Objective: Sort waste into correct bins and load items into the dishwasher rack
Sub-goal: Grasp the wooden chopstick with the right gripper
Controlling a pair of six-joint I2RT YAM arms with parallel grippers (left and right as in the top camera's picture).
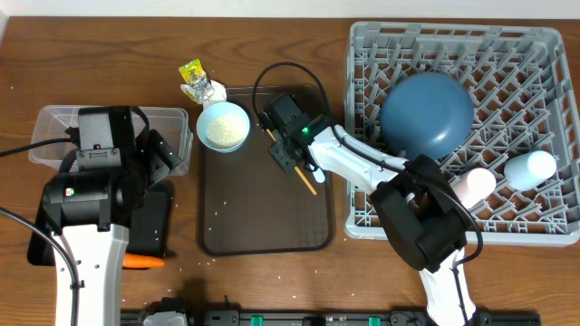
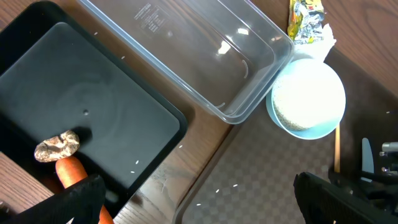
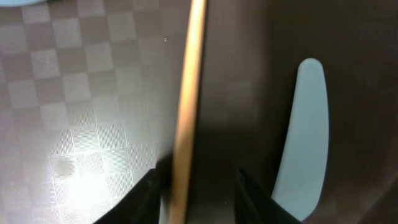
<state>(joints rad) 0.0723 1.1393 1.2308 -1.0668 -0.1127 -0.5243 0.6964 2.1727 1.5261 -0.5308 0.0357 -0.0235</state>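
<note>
My right gripper (image 1: 292, 161) is low over the brown serving tray (image 1: 263, 217). A thin wooden stick (image 3: 186, 106) runs between its open fingers, against the left one and clear of the right one. A pale-blue spoon (image 3: 305, 137) lies just right of the fingers. My left gripper (image 2: 199, 211) hangs wide open above the black tray (image 2: 93, 106), which holds a brown lumpy food piece (image 2: 57, 146) and the orange carrot (image 2: 71, 174). The clear tub (image 2: 186, 56) is beside it. A bowl of white rice (image 1: 223, 126) and the crumpled wrapper (image 1: 195, 80) are near the brown tray's far left corner.
The grey dishwasher rack (image 1: 544, 54) at the right holds an upturned blue bowl (image 1: 426, 113), a pink cup (image 1: 476, 186) and a pale cup (image 1: 530, 167). Loose rice grains dot the brown tray and the wood beside it.
</note>
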